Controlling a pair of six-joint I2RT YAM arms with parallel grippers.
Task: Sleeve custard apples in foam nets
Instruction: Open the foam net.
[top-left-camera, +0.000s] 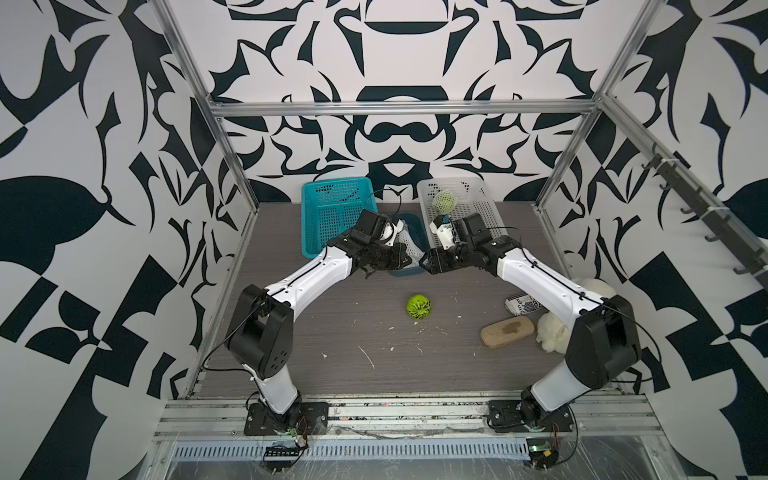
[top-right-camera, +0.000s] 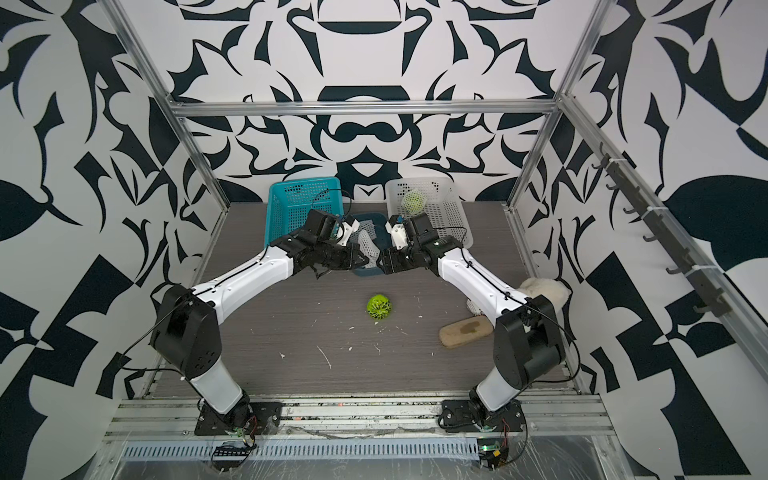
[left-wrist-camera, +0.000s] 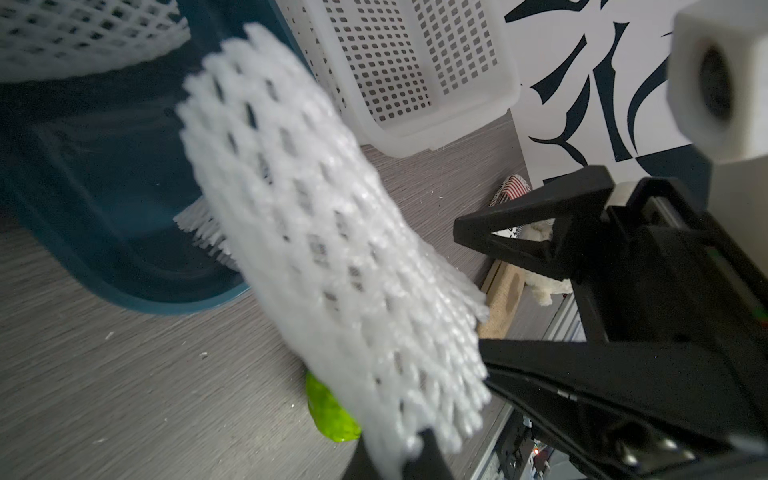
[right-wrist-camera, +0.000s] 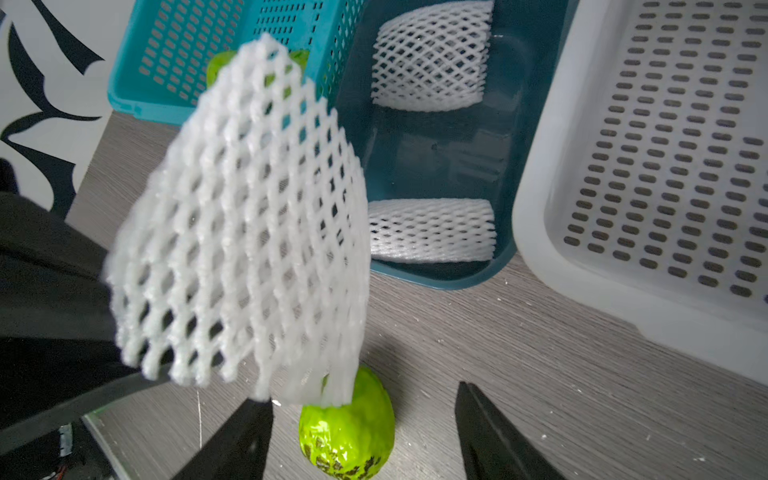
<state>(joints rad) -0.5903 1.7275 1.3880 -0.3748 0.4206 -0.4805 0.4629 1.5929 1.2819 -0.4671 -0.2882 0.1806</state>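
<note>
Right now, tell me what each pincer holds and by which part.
Left pincer is shut on the white foam mesh net, pinching the edge at one end. Right pincer is open, holding nothing.

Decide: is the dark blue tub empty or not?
Not empty: a net and a second net lie inside the tub, seen from the right wrist.

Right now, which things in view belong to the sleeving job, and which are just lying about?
Job: raised foam net; spare foam nets in the dark tub; bare custard apple; netted custard apple in the white basket; teal basket.
Lying about: tan block; cream plush toy; printed packet.
</note>
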